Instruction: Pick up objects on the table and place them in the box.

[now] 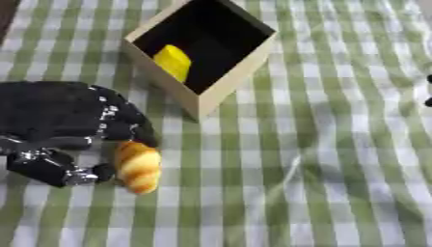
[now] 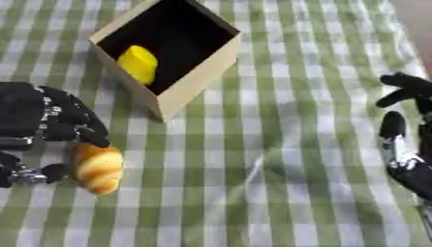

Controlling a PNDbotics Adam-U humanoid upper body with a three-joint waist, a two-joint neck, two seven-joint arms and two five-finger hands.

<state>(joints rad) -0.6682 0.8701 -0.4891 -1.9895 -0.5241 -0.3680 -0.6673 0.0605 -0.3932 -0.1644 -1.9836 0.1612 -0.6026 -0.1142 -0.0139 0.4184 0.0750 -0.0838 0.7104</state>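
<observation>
A golden striped croissant [image 1: 138, 166] lies on the green-and-white checked cloth at the lower left. My left hand [image 1: 63, 123] comes in from the left edge and closes on it: curled fingers [image 1: 139, 132] sit over its upper end and the thumb [image 1: 100, 172] touches its lower left side. Behind it stands an open light-wood box [image 1: 229, 79] with a dark inside, one corner pointing toward me. A yellow object [image 1: 173, 61] rests inside against the left wall. My right hand [image 2: 403, 161] shows at the right edge, fingers up and relaxed, holding nothing.
The checked cloth [image 1: 320, 159] covers the whole table, with a slight crease near the middle right. The box's near corner stands a short way beyond the croissant.
</observation>
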